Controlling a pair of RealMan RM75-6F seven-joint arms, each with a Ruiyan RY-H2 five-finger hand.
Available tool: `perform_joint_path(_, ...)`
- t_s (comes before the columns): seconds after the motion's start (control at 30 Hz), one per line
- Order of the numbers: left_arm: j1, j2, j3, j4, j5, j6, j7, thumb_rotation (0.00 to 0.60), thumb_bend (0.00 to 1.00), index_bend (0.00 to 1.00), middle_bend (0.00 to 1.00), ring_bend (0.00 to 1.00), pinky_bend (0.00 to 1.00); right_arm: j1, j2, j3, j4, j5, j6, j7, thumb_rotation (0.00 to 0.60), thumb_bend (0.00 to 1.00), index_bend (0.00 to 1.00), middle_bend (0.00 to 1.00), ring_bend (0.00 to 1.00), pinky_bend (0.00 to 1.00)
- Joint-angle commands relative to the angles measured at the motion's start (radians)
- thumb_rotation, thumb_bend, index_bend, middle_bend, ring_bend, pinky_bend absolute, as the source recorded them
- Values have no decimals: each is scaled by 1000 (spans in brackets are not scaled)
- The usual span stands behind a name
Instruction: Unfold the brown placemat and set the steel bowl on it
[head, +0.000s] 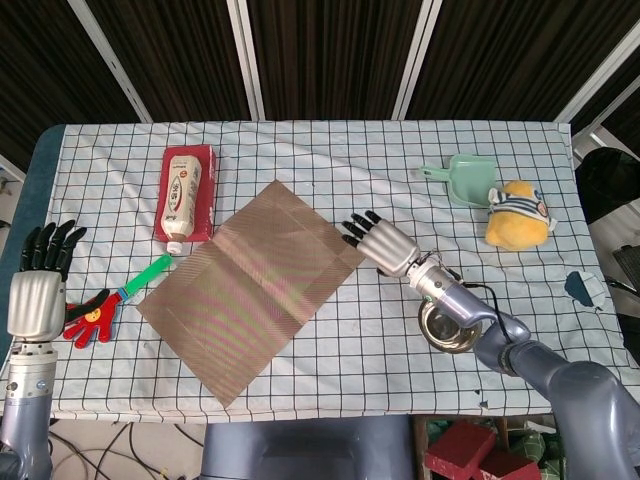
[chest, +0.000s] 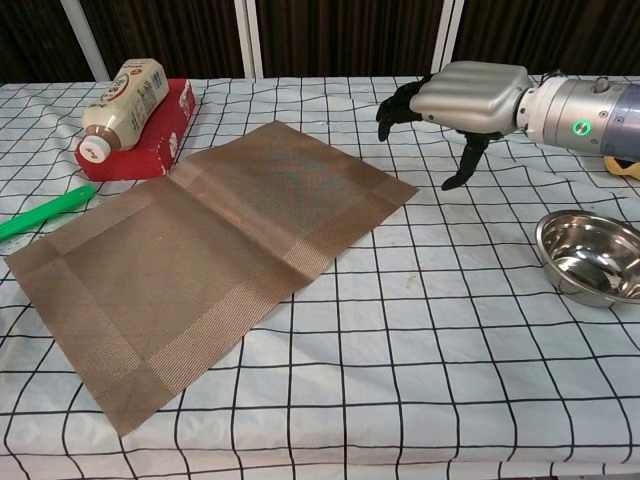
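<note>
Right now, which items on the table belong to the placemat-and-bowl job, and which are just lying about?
Job: brown placemat, steel bowl, right hand.

Lying about: sauce bottle on red box, green dustpan, plush toy, clapper toy.

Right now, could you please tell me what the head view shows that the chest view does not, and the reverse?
Only the head view shows the left hand, open over the table's left edge, the red hand-shaped clapper, the teal dustpan and the whole yellow plush toy.

Only the chest view shows the steel bowl unobstructed, empty and off the mat.

Both show the brown placemat lying unfolded, the right hand open above its right corner, and the bottle on its red box.
</note>
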Motion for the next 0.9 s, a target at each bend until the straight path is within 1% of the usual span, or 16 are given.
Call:
perform_joint_path(0.03, 2, 1, -4, 0, -4, 0, -2, 600, 60, 128, 70, 1, 0, 14, -52, -9, 72, 9, 5, 42, 600, 0, 248, 124, 105, 198)
perform_joint_path(0.37, 0, 0, -12, -1, -16, -10, -5, 600, 60, 122, 70, 1, 0, 28, -135, -22, 207, 24, 23, 110, 600, 0, 254, 123, 105, 198)
perform_joint_path(0.53, 0, 2, -15, -2, -18, -11, -7, 600, 60, 117, 70, 1, 0, 32, -163, -28, 243, 31, 12, 134, 600, 0, 254, 124, 105, 198)
perform_joint_path(0.9, -1, 7, -20, -6, -29, -24, -23, 600, 60, 112, 70, 1, 0, 47, -224, -61, 337, 24, -12, 172, 600, 0, 254, 124, 105, 198)
